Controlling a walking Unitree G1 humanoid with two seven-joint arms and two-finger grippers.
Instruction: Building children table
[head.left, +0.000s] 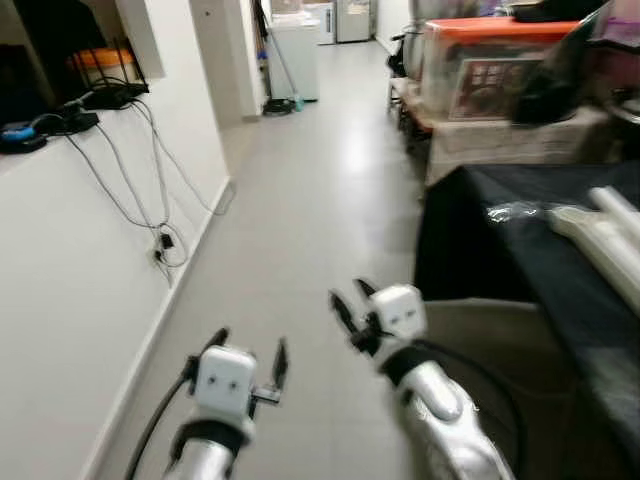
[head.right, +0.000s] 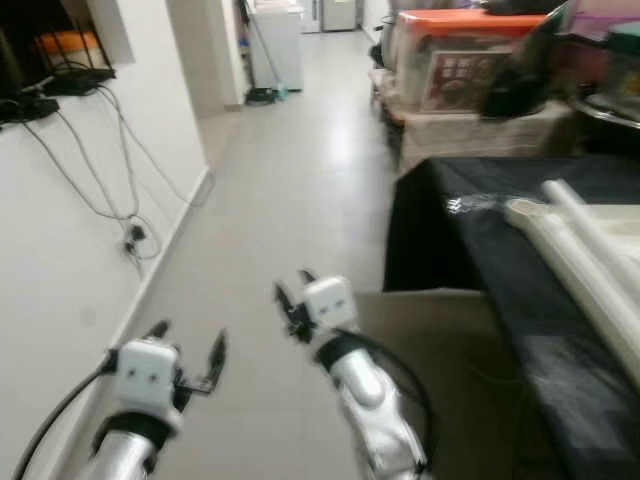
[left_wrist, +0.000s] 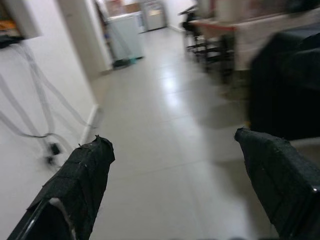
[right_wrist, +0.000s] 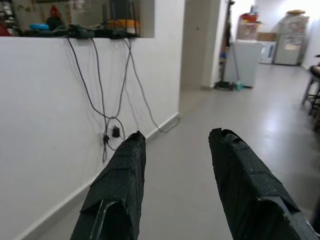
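Both the left gripper (head.left: 251, 362) and right gripper (head.left: 352, 306) are held over the floor (head.left: 300, 220), jaws parted and empty; the storage box's (head.left: 490, 65) label is blurred past reading.

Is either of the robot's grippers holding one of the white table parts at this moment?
No, the left gripper and right gripper hang open over the floor, while the white parts lie on the black-covered surface.

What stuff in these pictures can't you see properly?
- White table parts on the black-covered surface: the right edge of the eye views cuts them off, so their number and shape stay unclear.
- Picture on the orange-lidded box: too blurred to read.
- Things on the wall ledge: dark, small, partly cut off at the left edge.
- Far end of the hallway: too small and blurred.
- Left hand and right hand: both open, holding nothing.
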